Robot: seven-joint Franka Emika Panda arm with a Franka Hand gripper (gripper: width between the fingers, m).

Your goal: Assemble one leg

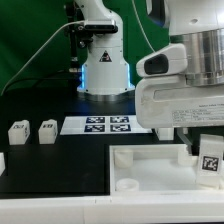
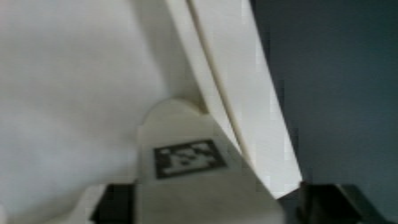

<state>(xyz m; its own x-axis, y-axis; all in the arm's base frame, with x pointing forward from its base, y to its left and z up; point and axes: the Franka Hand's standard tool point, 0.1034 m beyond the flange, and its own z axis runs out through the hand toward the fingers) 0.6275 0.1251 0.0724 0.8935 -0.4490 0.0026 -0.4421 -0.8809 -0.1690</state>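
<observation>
The leg, a small white block with a black-and-white tag, is under my gripper at the exterior view's right, over the right end of the large white tray-like piece. In the wrist view the leg sits between my two dark fingers, tag facing the camera, and the gripper is closing on it. The tray-like piece's raised rim runs just beside the leg. Whether the leg's lower end touches the piece is hidden.
Two more small white tagged blocks stand on the black table at the exterior view's left. The marker board lies in front of the robot base. A green backdrop is behind.
</observation>
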